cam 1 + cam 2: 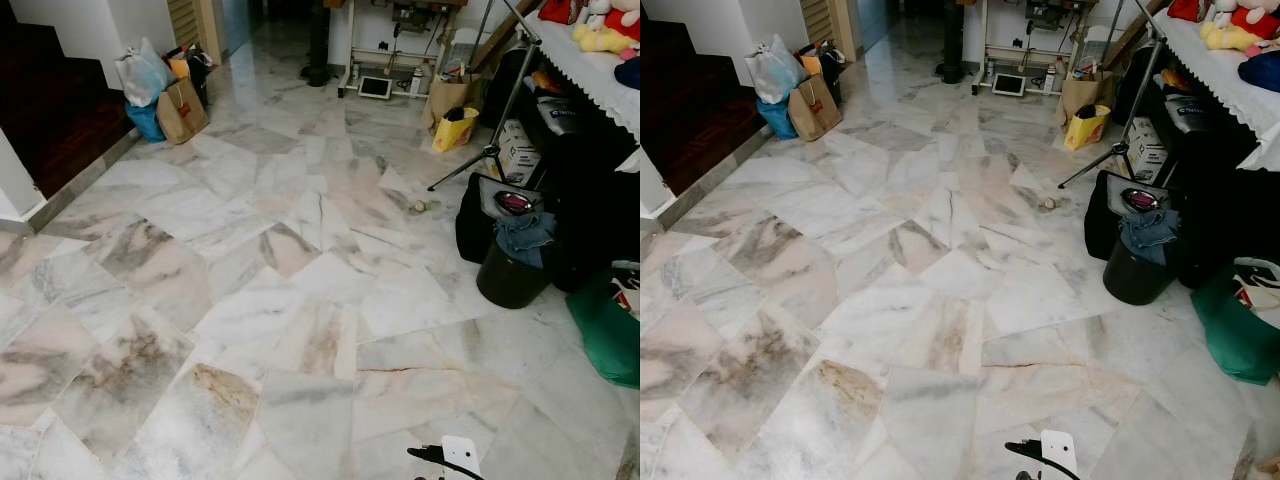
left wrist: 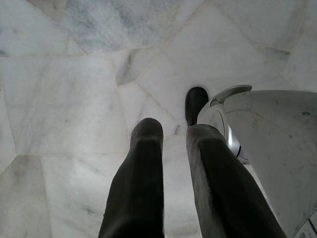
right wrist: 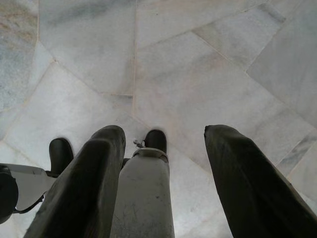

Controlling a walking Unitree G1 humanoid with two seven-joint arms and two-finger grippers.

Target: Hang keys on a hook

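Both arms hang down over a white and grey marble floor (image 1: 300, 300). My left gripper (image 2: 174, 130) points at the floor with its two black fingers close together and nothing between them. My right gripper (image 3: 164, 130) also points down, its fingers spread wide apart and empty. Beneath the grippers are my grey base and its black wheels (image 3: 156, 140).
Paper and plastic bags (image 1: 165, 95) stand at the far left beside a dark raised step (image 1: 50, 110). On the right are a black bin with jeans (image 1: 512, 262), a tripod (image 1: 500, 110), a green bag (image 1: 610, 325), a yellow bag (image 1: 455, 130) and a cloth-covered table (image 1: 600, 70).
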